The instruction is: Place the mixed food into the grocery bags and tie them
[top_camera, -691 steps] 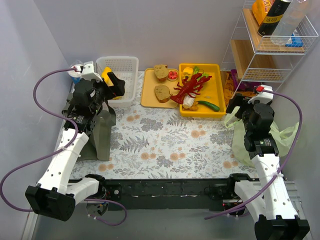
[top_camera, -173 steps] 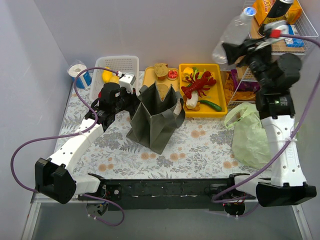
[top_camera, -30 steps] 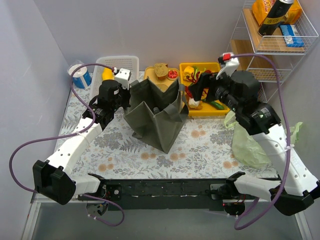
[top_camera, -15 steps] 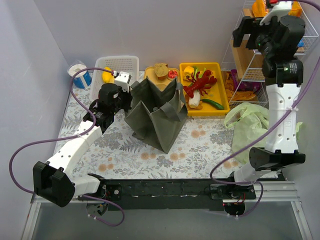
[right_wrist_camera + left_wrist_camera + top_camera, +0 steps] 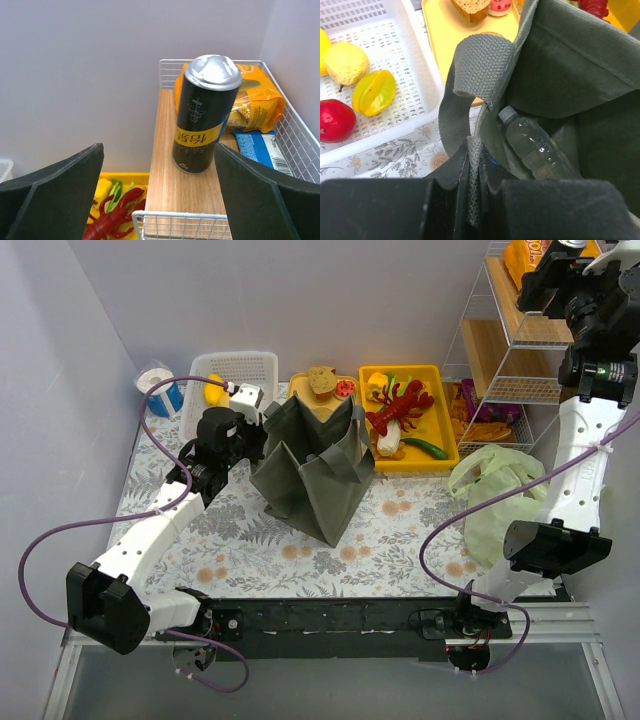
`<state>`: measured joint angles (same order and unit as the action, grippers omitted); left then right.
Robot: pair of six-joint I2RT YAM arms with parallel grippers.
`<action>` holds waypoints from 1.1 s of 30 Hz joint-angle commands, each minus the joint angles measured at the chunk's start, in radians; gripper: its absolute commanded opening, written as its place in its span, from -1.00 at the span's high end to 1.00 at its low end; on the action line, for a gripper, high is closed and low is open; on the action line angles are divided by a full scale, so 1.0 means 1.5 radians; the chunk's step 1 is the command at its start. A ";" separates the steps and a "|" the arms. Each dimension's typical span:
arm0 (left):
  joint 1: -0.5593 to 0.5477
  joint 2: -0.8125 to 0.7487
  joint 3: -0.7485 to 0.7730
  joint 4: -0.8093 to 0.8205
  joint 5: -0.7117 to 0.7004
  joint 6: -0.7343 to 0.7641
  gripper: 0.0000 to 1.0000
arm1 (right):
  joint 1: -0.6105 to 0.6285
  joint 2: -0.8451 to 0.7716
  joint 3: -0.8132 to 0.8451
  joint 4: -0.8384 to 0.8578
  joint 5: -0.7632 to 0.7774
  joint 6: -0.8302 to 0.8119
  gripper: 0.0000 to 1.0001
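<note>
Left gripper point(image 5: 473, 200) is pressed together on a webbing strap point(image 5: 480, 65) of the olive-grey tote point(image 5: 315, 468). Its dark fingers point(image 5: 535, 210) fill the bottom of the wrist view, so we cannot see the strap's lower end. Right gripper point(image 5: 159, 148) is spread wide, facing a black can point(image 5: 204, 113) on the top board of the wire shelf point(image 5: 495, 345); in the overhead view the wrist blocks that can almost wholly. We make out only part of the tote's inside: a clear water bottle point(image 5: 538, 150) lies slanted against one wall, the rest in shadow. The left arm stretches from the near-left corner across the flowered table point(image 5: 400, 530) to the tote's left rim; the right arm stands raised, wrist up at the shelf's top tier. The tote stands open at mid-table, its mouth creased into folds. The pale-green plastic bag point(image 5: 492, 498) slumps crumpled at the table's right edge. The red lobster point(image 5: 397, 406) and green pepper point(image 5: 427, 450) lie in the deep yellow tray point(image 5: 440, 390); bread buns point(image 5: 322, 380) sit on the flat yellow tray point(image 5: 445, 35) beside it, partly behind the tote's rim.
</note>
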<state>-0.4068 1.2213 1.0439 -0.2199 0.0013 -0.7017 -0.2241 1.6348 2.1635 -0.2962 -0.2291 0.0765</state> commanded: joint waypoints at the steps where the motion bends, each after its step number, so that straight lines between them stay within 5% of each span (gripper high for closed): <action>1: 0.000 -0.003 -0.011 -0.013 0.032 -0.009 1.00 | -0.009 -0.009 -0.055 0.101 0.036 0.049 -0.97; 33: 0.000 0.006 -0.011 -0.008 0.068 -0.022 1.00 | -0.010 0.177 0.058 0.163 0.089 0.092 -0.89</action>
<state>-0.4068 1.2224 1.0424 -0.2062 0.0772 -0.7300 -0.2356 1.8748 2.2105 -0.0971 -0.0883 0.1879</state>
